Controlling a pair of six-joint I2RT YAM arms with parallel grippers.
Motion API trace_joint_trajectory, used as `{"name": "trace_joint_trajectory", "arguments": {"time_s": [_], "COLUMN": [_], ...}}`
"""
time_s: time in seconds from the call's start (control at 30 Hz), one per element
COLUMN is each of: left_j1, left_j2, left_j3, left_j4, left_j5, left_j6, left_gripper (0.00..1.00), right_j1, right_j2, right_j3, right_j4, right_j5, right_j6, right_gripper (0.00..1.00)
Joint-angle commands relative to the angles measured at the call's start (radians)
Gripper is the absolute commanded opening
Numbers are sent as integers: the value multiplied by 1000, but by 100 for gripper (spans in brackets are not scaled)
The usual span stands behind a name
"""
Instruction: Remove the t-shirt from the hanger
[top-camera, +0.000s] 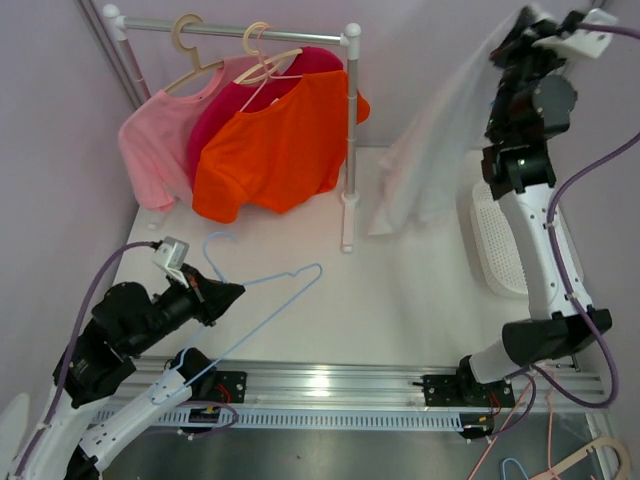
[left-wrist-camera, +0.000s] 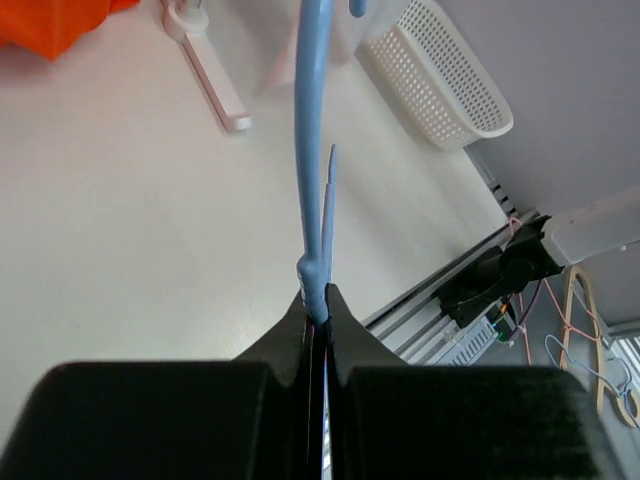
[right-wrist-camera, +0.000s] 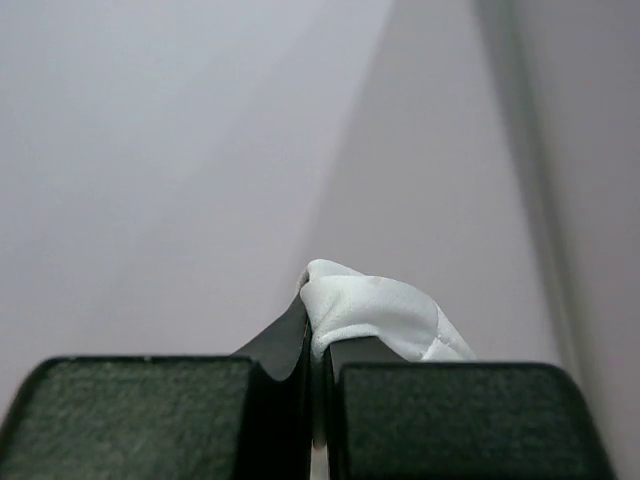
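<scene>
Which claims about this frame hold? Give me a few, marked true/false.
1. The left gripper is shut on the blue hanger. True.
2. The white t-shirt lies flat on the table. False: it hangs lifted from the right gripper.
3. The blue hanger carries a shirt. False: it is bare.
4. An orange shirt hangs on the rack. True.
5. The basket sits by the left arm. False: it is by the right arm.
</scene>
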Motion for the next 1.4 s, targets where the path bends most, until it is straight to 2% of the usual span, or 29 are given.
{"name": "trace_joint_trajectory", "arguments": {"time_s": [0.0,0.03,0.07,0.1,0.2,0.23,0.3,0.33,0.4,0.47,0.6,0.7,0.73,0.77,0.87,0.9,0.93,0.97,1.0,1.03,1.07,1.13,1.27,1.37], "left_j1": [-2,-4,-2,-2,-2,-2,-2,-2,-2,-2,-2,-2,-1,1,41,79,96,114,142,151,162,170,171,173], "left_j2": [57,68,80,93,139,163,183,199,212,226,237,235,239,251,358,393,456,487,516,569,597,649,800,852], "left_j3": [-4,-5,-6,-6,-4,13,8,13,21,33,45,47,48,53,94,105,123,152,169,201,238,306,483,556], "left_j4": [100,106,112,125,146,151,169,177,184,188,183,186,188,194,203,212,224,240,244,249,256,260,234,262], "left_j5": [47,46,43,27,-14,-17,-13,-14,-16,-8,-17,-43,-49,-96,-79,-13,15,35,62,72,81,73,-8,-106], "left_j6": [27,33,39,51,59,60,59,57,54,56,66,74,76,77,88,93,93,93,93,90,90,100,166,298], "left_gripper": [1,1,0,0,1,1,1,1,0,1,1,0,1,1,0,0,1,0,1,1,1,1,1,1], "right_j1": [-171,-207,-236,-250,-252,-275,-283,-298,-319,-364,-413,-434,-436,-438,-441,-442,-456,-464,-468,-482,-485,-484,-404,-315], "right_j2": [108,149,157,154,46,4,-111,-174,-231,-275,-349,-374,-386,-387,-383,-369,-322,-291,-262,-234,-207,-208,-265,-309], "right_j3": [232,292,335,354,183,30,-110,-217,-311,-420,-527,-586,-595,-606,-696,-722,-738,-724,-695,-642,-625,-586,-442,-362], "right_j4": [325,278,153,118,165,197,260,233,196,121,-43,-193,-303,-353,-445,-448,-485,-531,-604,-666,-668,-639,-588,-600], "right_j5": [170,187,173,178,239,251,319,369,406,426,477,535,559,566,509,471,427,378,374,344,298,253,211,155], "right_j6": [-133,-101,-78,-49,-47,-45,-38,-6,46,138,280,394,425,459,570,580,605,634,695,711,696,651,417,280], "right_gripper": [0,0,0,0,0,0,0,0,0,0,0,0,0,0,0,0,11,31,58,91,99,99,99,99]}}
